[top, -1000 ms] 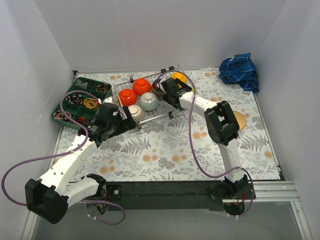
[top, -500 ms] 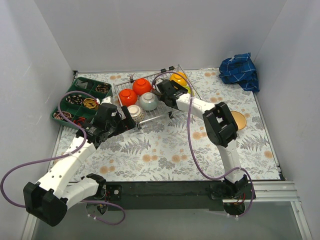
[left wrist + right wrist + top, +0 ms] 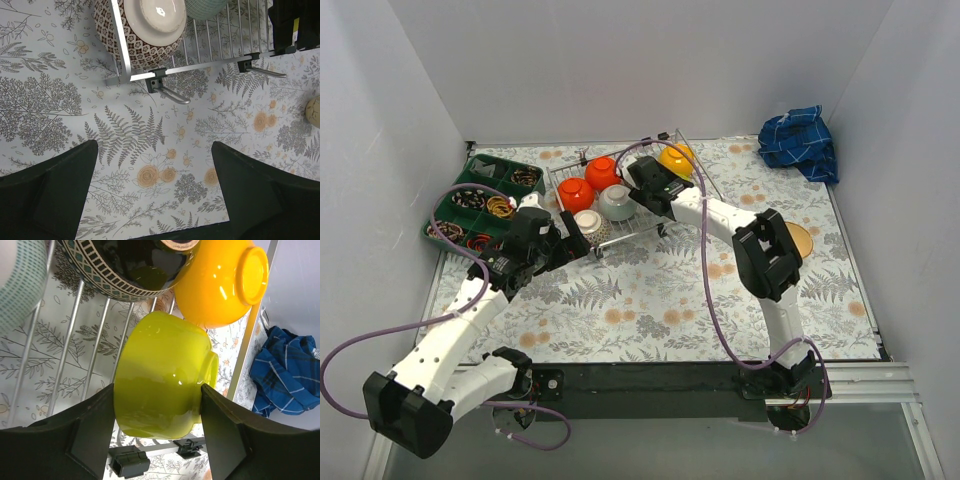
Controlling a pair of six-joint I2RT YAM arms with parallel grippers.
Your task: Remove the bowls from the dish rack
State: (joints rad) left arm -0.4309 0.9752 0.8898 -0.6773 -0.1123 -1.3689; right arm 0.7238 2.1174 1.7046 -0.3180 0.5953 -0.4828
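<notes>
The silver wire dish rack stands at the back middle of the table. In it are two red bowls, a pale green bowl, a brown patterned bowl and an orange bowl. My right gripper is inside the rack, its fingers on both sides of a yellow-green bowl. Beside it lie the orange bowl and a black patterned bowl. My left gripper is open and empty over the table, just in front of the rack's near left corner and the brown patterned bowl.
A green compartment tray of small items stands left of the rack. A blue cloth lies at the back right, and also shows in the right wrist view. A tan round dish lies on the table by the right arm.
My right gripper has moved left along the rack, uncovering the orange bowl. My left arm has risen slightly, its gripper still in front of the rack corner.
</notes>
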